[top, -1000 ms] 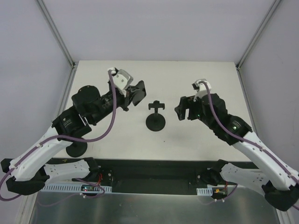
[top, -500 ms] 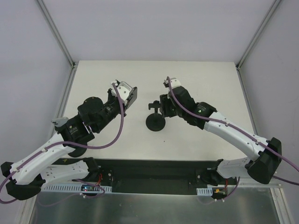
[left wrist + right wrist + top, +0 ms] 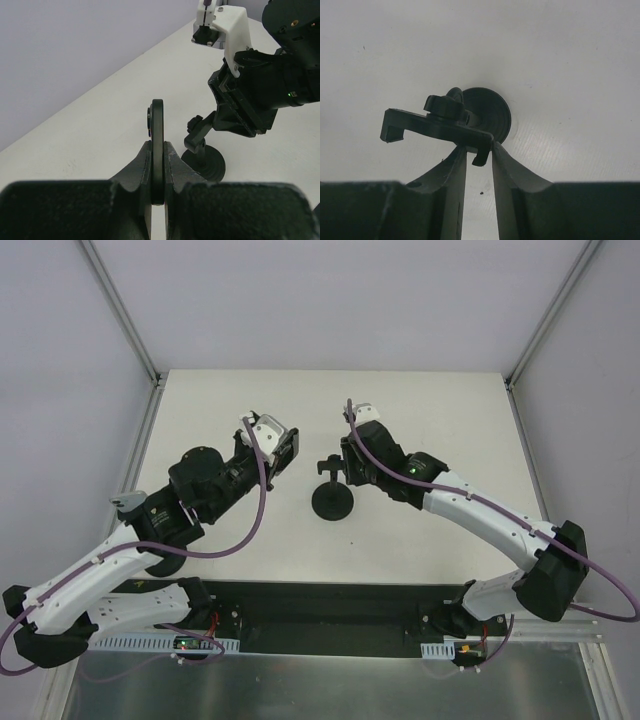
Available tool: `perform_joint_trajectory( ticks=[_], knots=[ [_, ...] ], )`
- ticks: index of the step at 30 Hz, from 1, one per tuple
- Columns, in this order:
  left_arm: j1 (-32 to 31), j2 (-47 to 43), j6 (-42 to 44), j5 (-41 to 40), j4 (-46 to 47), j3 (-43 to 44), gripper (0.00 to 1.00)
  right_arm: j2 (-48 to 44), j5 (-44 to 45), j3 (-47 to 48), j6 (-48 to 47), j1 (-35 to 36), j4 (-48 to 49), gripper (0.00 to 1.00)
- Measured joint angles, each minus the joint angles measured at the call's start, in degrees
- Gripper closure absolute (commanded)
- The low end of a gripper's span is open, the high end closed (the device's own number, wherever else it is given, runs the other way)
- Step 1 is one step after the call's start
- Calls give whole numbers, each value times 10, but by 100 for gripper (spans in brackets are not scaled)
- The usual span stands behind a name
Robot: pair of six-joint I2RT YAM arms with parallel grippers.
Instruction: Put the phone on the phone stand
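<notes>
The phone [image 3: 158, 131] is a thin black slab, seen edge-on and upright in the left wrist view. My left gripper [image 3: 158, 150] is shut on its lower part. In the top view the phone [image 3: 284, 447] hangs left of the phone stand [image 3: 333, 502], with my left gripper [image 3: 277, 456] to its left. The stand is black, with a round base and a cradle bar on a short post. My right gripper [image 3: 479, 148] has its jaws pressed on the hooked right end of the stand's cradle [image 3: 435, 125]. From above, my right gripper [image 3: 346, 466] meets the cradle from the right.
The stand stands mid-table on the white tabletop [image 3: 440, 420]. A black round object [image 3: 163, 561] lies at the near left edge, partly under my left arm. Grey walls and metal frame posts [image 3: 125, 315] ring the table.
My right arm swung left to the stand and its jaws narrowed onto the cradle's end. My left gripper, still holding the phone, shifted slightly and turned the phone more upright.
</notes>
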Motion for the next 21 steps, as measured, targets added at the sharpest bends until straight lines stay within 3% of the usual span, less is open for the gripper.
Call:
perform_joint_trajectory(
  ticks=[4, 9, 12, 21],
  knots=[
    [0, 4, -3, 20, -2, 0, 100, 1, 5, 0, -2, 0, 0, 81],
    [0, 3, -6, 66, -12, 0, 100, 9, 10, 6, -12, 0, 1, 99],
    [1, -6, -5, 118, -19, 0, 100, 11, 9, 7, -23, 0, 3, 99],
    [21, -2, -7, 407, -18, 8, 100, 11, -52, 10, -99, -3, 12, 99]
  ],
)
